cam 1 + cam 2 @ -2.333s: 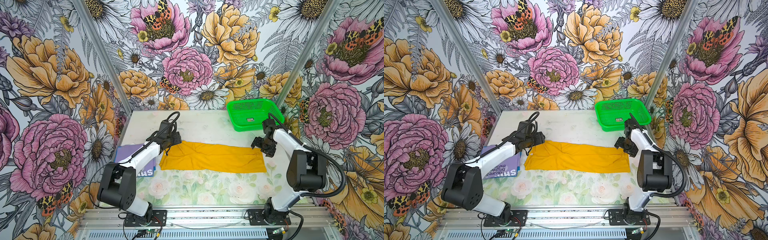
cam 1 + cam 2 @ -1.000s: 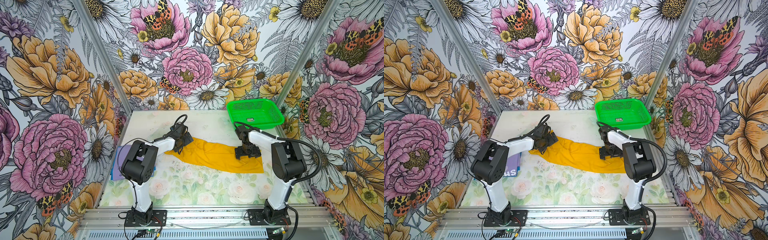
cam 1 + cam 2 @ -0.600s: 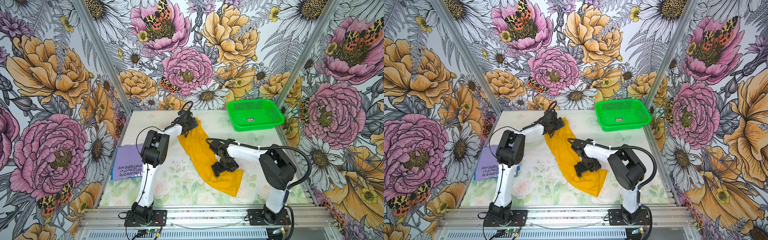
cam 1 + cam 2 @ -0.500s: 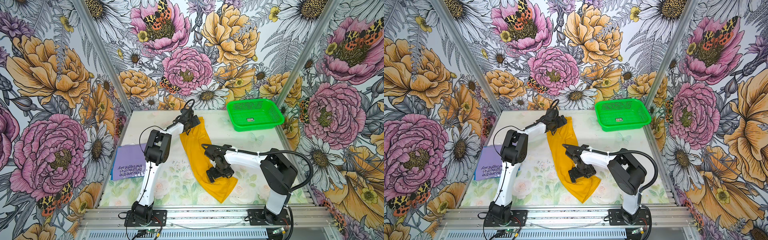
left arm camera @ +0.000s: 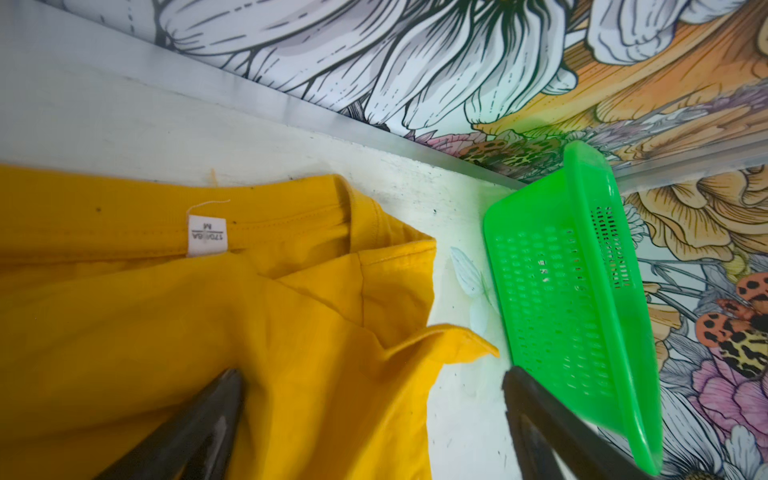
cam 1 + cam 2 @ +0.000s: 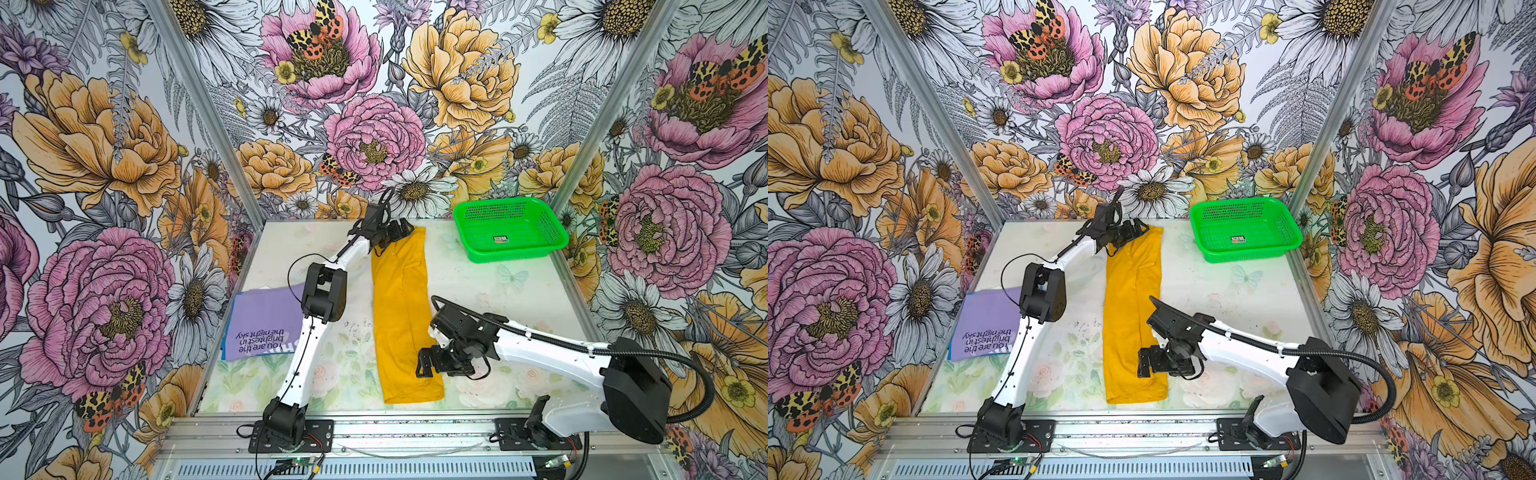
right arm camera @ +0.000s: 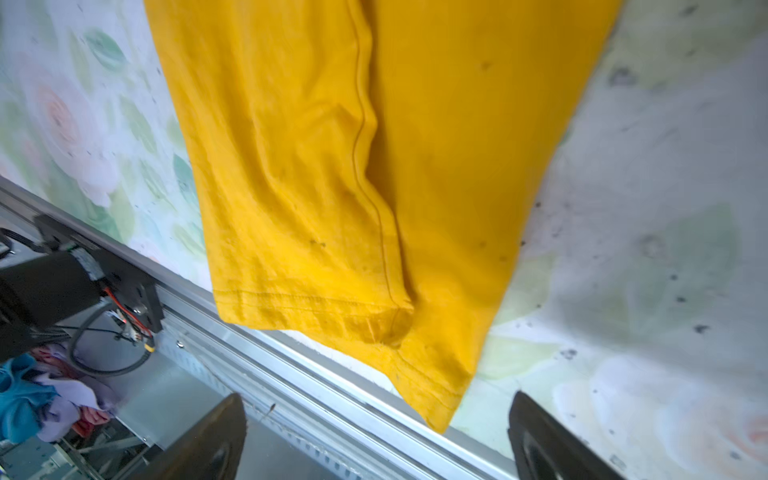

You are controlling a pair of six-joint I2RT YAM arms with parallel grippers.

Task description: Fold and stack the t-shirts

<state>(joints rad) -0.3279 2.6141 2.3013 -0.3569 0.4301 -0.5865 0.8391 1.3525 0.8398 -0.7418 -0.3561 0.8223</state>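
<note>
Purple shirt (image 6: 262, 324): folded flat at the left edge of the tabletop (image 6: 498, 299), white print facing up.
Left hand (image 6: 404, 230): jaws spread wide and gripping nothing, over the collar end of the strip at the far edge.
Yellow shirt (image 6: 401, 316): a long narrow strip running far to near across the middle of the tabletop; the neck label (image 5: 207, 236) shows in the left wrist view.
Right hand (image 6: 430, 365): jaws spread wide and empty, at the strip's right edge near the hem.
Basket (image 6: 511, 237): in the far right corner, apart from the strip.
</note>
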